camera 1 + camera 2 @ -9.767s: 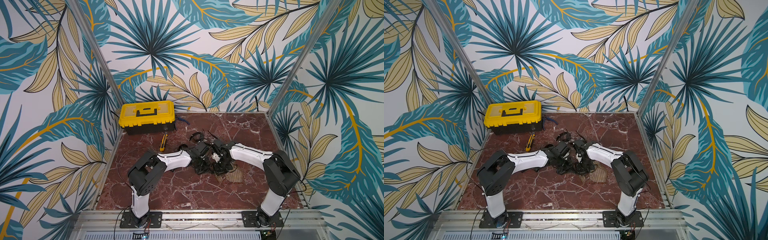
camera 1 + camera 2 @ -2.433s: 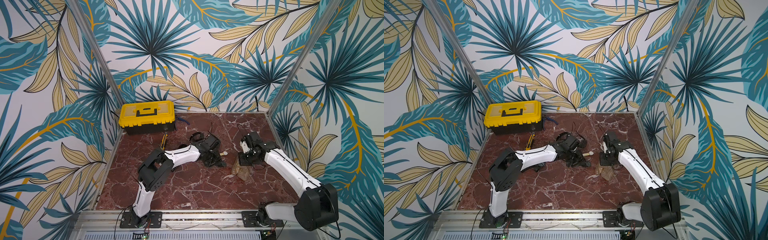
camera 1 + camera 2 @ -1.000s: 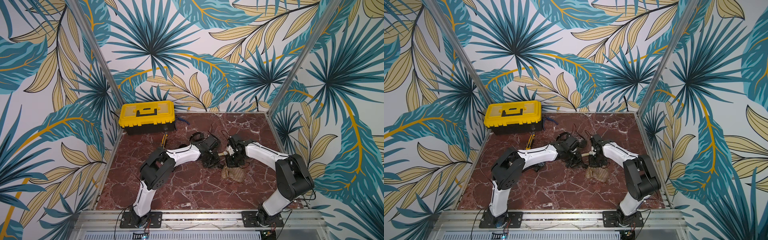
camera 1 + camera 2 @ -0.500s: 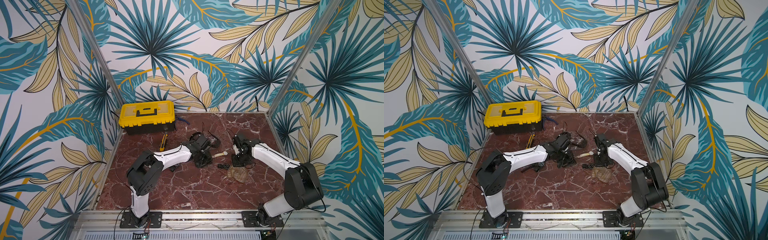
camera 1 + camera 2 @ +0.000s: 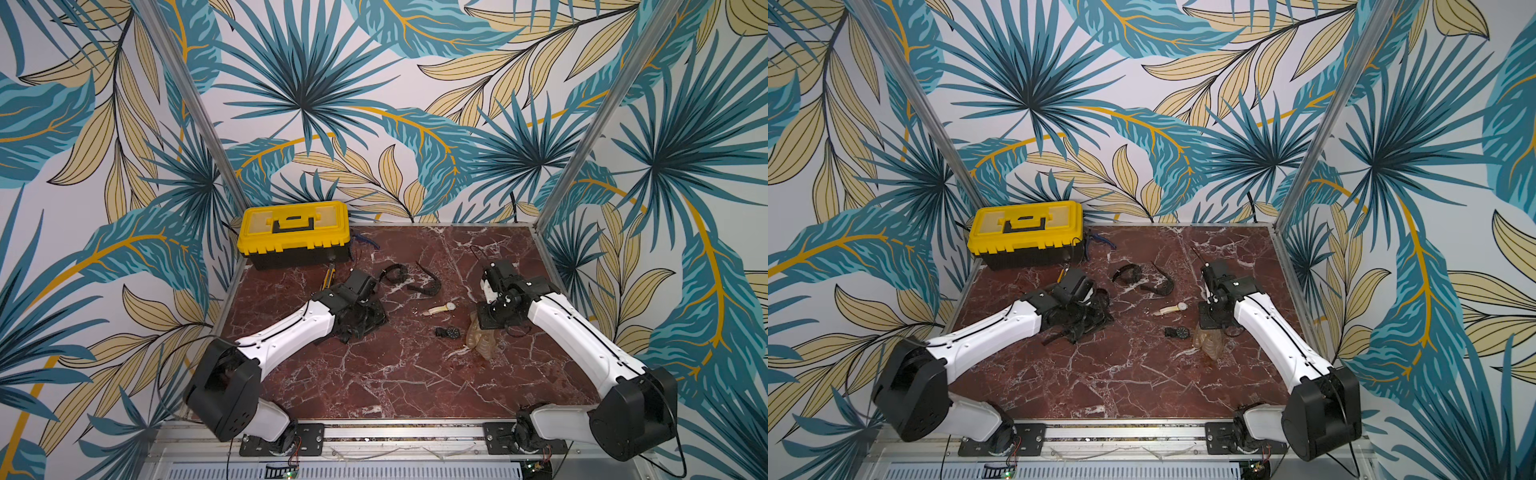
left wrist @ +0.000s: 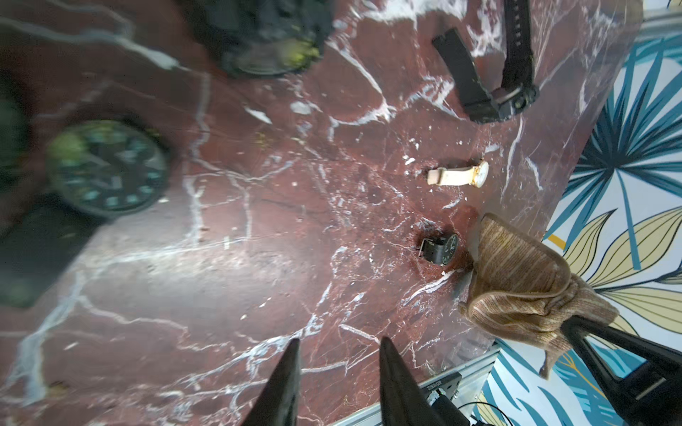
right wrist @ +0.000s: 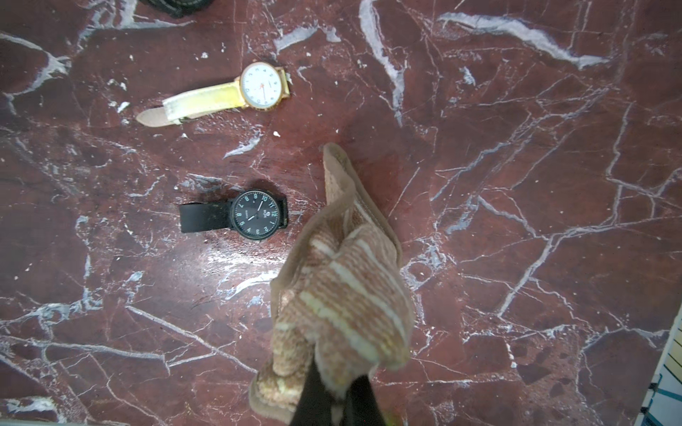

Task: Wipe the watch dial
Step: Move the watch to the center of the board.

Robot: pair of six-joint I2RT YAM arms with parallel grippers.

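my right gripper (image 7: 334,391) pinches the brown striped knitted cloth (image 7: 343,295) just beside the black round-faced watch (image 7: 258,215), toward the marble table's (image 7: 516,184) right edge, for wiping; my left gripper (image 6: 339,341) gapes empty.

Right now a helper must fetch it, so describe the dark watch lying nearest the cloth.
On the red marble table, find the striped brown cloth in the right gripper. The watch lies face up beside it; unlike the cream-strapped white-dial watch nearby, its dial and strap are black.
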